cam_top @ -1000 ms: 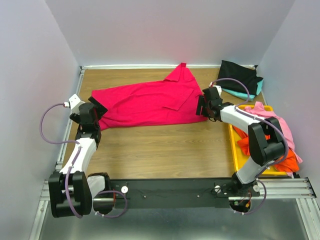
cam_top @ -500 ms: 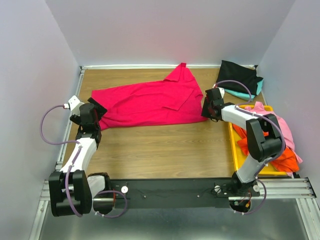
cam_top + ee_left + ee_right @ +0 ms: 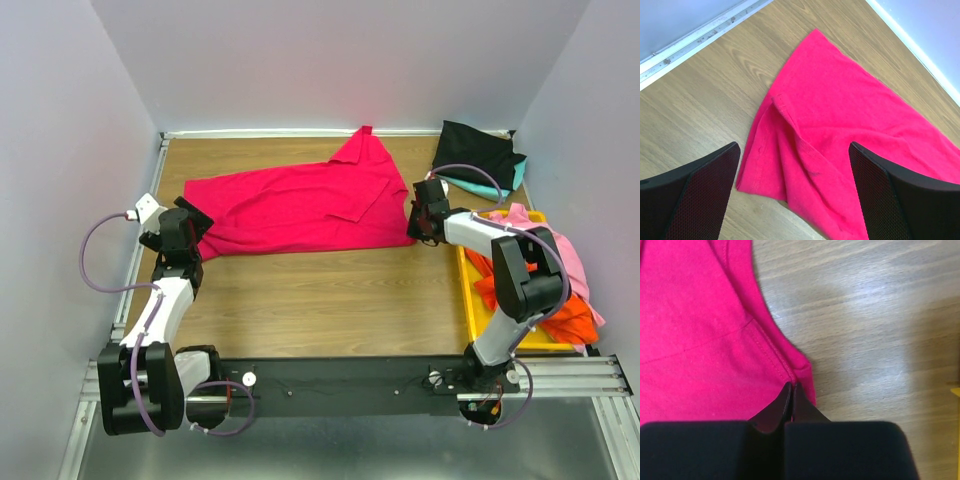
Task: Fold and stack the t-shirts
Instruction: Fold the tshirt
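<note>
At the near edge a black rail point(image 3: 340, 385) is seen, with both arm bases bolted to it. Since a second ago the right gripper point(image 3: 791, 389) has been closed. Its jaws, wide apart then, are now pressed together on the hemmed edge of the crimson t-shirt point(image 3: 300, 205) at its right end, and it has been brought slightly nearer the cloth. The left gripper point(image 3: 794, 147) has been left unchanged, held wide open over the shirt's left end with nothing gripped; a doubled-over corner of cloth is seen between its fingers. The shirt is spread, rumpled and unmoved, across the middle of the wooden table point(image 3: 320, 290). At the right an orange shirt point(image 3: 570, 320) and a pink shirt point(image 3: 545, 235) are heaped in a yellow bin point(image 3: 468, 300). In the far right corner a black shirt point(image 3: 478, 152) is laid upon a teal shirt point(image 3: 490, 188). The table is enclosed by pale lavender walls point(image 3: 330, 60).
</note>
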{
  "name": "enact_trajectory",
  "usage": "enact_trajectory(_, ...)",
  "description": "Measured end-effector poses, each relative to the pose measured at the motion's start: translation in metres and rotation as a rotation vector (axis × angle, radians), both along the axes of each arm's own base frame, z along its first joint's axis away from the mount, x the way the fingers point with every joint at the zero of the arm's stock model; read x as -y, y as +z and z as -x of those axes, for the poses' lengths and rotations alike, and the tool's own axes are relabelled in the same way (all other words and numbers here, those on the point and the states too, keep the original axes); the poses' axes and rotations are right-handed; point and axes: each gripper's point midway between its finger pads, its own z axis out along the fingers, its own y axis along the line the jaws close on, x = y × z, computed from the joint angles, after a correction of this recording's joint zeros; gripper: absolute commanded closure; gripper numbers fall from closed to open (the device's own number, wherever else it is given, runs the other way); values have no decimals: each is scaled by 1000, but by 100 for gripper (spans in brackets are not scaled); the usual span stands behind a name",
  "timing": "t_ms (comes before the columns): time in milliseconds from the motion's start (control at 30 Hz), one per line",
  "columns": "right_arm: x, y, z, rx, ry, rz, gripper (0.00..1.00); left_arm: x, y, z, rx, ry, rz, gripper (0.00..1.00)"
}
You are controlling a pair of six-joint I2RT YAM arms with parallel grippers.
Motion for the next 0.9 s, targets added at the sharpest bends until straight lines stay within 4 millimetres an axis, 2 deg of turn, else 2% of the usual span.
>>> enact_trajectory(167, 14, 1, -4, -1, -32, -15, 99, 0, 0, 0, 0, 0, 0, 3)
enact_trajectory(333, 53, 10, -27, 27, -129, -38, 100, 0, -4, 0, -11, -1, 2, 3)
enact_trajectory(467, 74, 10, -40, 34, -181, -50, 99, 1, -21, 2, -70, 0, 10, 8)
enact_trajectory(567, 81, 8, -42, 28, -194, -60, 99, 6, -28, 3, -92, -10, 21, 11)
enact_trajectory(633, 81, 7, -42, 25, -193, -67, 99, 16, -30, 3, -96, -29, 31, 12)
enact_trajectory(767, 79, 7, -43, 23, -185, -79, 99, 48, -43, 9, -133, -93, 57, 14)
enact_trajectory(800, 79, 7, -42, 22, -183, -82, 99, 58, -49, 13, -150, -109, 63, 14)
enact_trajectory(900, 78, 7, -43, 22, -177, -91, 99, 70, -60, 29, -185, -124, 80, 21)
